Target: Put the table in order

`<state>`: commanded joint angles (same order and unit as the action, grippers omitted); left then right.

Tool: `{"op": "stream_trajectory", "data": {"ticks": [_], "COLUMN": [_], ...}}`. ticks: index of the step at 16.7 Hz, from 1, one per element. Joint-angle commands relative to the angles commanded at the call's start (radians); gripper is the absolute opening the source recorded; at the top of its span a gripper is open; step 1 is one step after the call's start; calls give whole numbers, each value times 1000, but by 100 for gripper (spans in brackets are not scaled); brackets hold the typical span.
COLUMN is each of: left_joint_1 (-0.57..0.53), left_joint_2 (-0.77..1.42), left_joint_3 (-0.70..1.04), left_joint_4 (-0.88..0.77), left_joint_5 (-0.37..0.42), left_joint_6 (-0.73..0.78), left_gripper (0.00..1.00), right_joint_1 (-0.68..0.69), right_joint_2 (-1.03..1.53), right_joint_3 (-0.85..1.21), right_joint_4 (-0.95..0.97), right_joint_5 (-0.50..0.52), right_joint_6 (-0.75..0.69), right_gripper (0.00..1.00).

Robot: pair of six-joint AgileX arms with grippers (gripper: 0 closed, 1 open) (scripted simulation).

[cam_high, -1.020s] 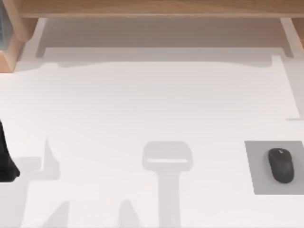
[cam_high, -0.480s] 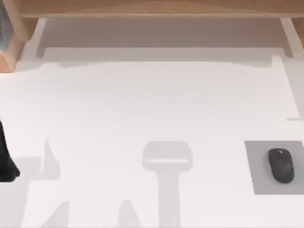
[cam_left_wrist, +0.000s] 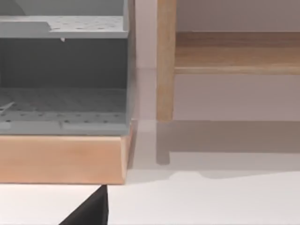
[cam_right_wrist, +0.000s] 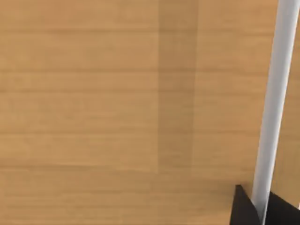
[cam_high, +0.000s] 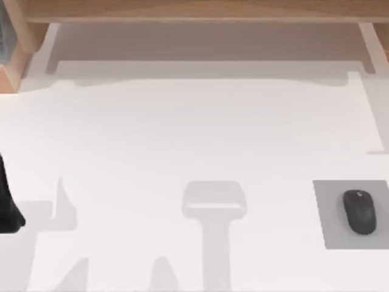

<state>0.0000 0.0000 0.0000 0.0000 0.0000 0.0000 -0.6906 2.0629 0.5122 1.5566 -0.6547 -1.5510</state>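
The white table (cam_high: 194,134) takes up most of the top view, with a black mouse (cam_high: 359,212) resting on a grey mat (cam_high: 331,213) at its right side. The left arm (cam_high: 8,204) is at the left edge; I cannot tell its fingers' state. The tidying looks almost finished. Next, I judge, the right arm should put away the pale rod between its fingers.

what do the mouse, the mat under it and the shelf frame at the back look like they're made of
Mouse: likely matte black plastic, dark with no glare. Mat: flat plain grey, perhaps rubber or fabric; the look leaves it open. Shelf frame: light wood or wood-look finish, with grain lines visible in the left wrist view.
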Motion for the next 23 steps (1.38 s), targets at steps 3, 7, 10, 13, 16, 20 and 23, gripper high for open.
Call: {"op": "stream_trajectory", "data": {"ticks": [3,7,10,13,16,20,23], "left_joint_1": [0,0,0,0,0,0,0], "left_joint_2": [0,0,0,0,0,0,0], "left_joint_3": [0,0,0,0,0,0,0], "left_joint_4": [0,0,0,0,0,0,0], "left_joint_5": [0,0,0,0,0,0,0], "left_joint_6": [0,0,0,0,0,0,0], "left_gripper": [100,100,100,100,100,100,100], "right_joint_1": [29,89,117,111,132,167,195], "right_joint_2": [22,60,82,81,104,152,185], "right_joint_3": [38,186,220,216,254,403,464], "right_joint_4": [-35,-111,-140,-141,-172,-240,-286], "right_joint_5": [33,90,118,117,137,173,203], "right_joint_6": [0,1,-1,1,-2,0,0], "right_gripper": [0,0,0,0,0,0,0]}}
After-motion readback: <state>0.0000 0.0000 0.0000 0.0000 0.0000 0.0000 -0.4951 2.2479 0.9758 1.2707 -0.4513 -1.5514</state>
